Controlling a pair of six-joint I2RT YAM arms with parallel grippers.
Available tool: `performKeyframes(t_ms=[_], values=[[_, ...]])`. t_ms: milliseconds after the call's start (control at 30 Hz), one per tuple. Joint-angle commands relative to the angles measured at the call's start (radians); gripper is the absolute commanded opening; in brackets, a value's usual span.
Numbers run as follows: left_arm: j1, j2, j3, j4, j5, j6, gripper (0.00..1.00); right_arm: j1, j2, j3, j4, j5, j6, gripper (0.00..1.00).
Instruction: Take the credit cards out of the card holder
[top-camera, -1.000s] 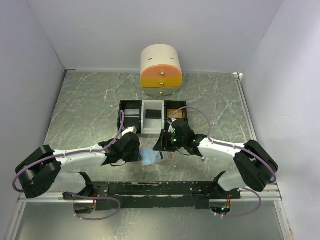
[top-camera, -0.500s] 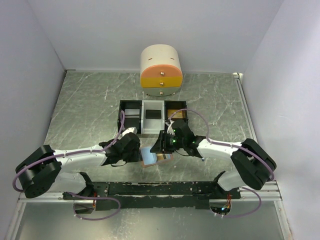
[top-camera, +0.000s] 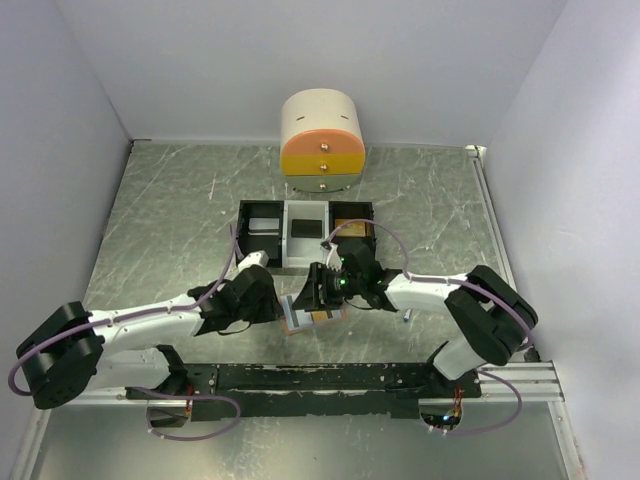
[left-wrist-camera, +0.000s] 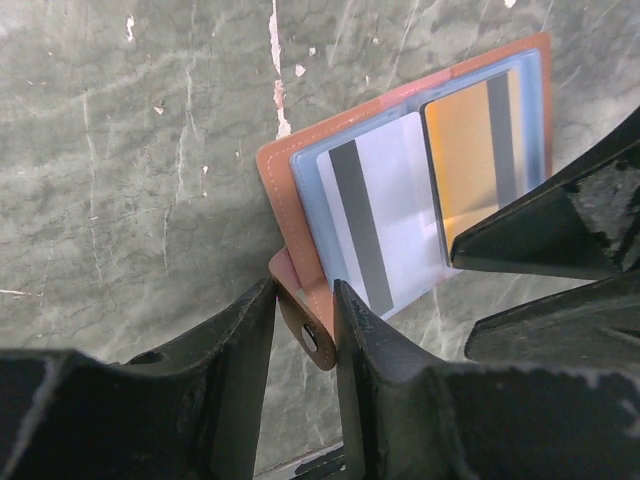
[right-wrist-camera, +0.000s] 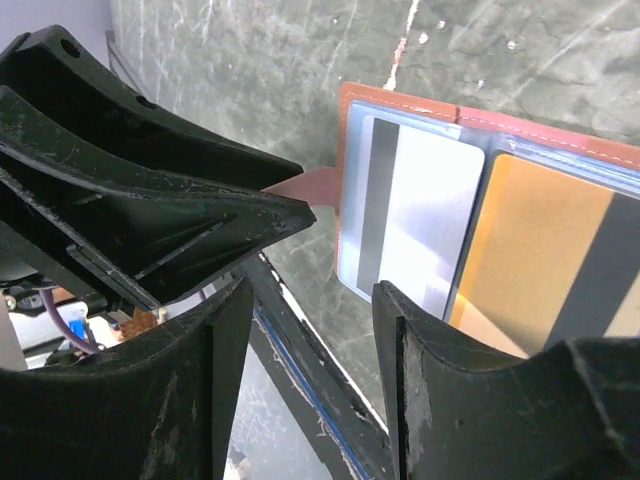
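Got card holder (left-wrist-camera: 275, 165) lying open flat, compartment tray (top-camera: 305, 230) just beyond it. Opening left gripper (left-wrist-camera: 303, 295) around holder's snap tab (left-wrist-camera: 300, 315) — arm stretched low from holder's left. Holding right gripper (right-wrist-camera: 312, 288) spread, grasping nothing, over holder's right half — forearm angled in from the right. Showing grey card (left-wrist-camera: 385, 220) and orange-gold card (left-wrist-camera: 465, 150) sleeved inside holder, side by side.

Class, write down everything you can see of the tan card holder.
The card holder lies open on the marbled table, tan-brown leather with stitched edges and light blue lining. Its sleeves hold a silver card and an orange-gold card, both dark-striped. Its snap tab sits between the fingers of the left gripper.
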Motion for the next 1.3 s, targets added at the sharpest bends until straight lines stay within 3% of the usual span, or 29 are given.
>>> performKeyframes(t_ms=[0,133,367,533,900,1100,1267], values=[[-0.007,-0.046,-0.017,-0.013,-0.052,-0.031,0.41,0.007,0.013,0.037,0.032,-0.050,-0.028,0.52],[-0.007,-0.077,-0.021,-0.032,-0.067,-0.042,0.44,0.006,-0.024,0.035,-0.003,0.002,-0.041,0.52],[-0.007,-0.126,-0.034,0.044,-0.013,-0.012,0.58,-0.004,-0.137,0.025,-0.144,0.204,-0.082,0.51],[-0.007,-0.124,-0.031,0.119,0.042,0.004,0.64,-0.011,-0.156,-0.003,-0.127,0.208,-0.070,0.51],[-0.021,-0.044,0.133,0.068,0.124,0.044,0.49,-0.011,-0.056,-0.031,-0.026,0.118,-0.037,0.40],[-0.050,-0.049,0.120,0.123,0.113,0.038,0.51,-0.011,-0.028,-0.025,-0.029,0.117,-0.048,0.37],[-0.051,0.035,0.103,0.096,0.094,0.008,0.41,-0.011,-0.009,-0.033,-0.010,0.109,-0.038,0.35]])
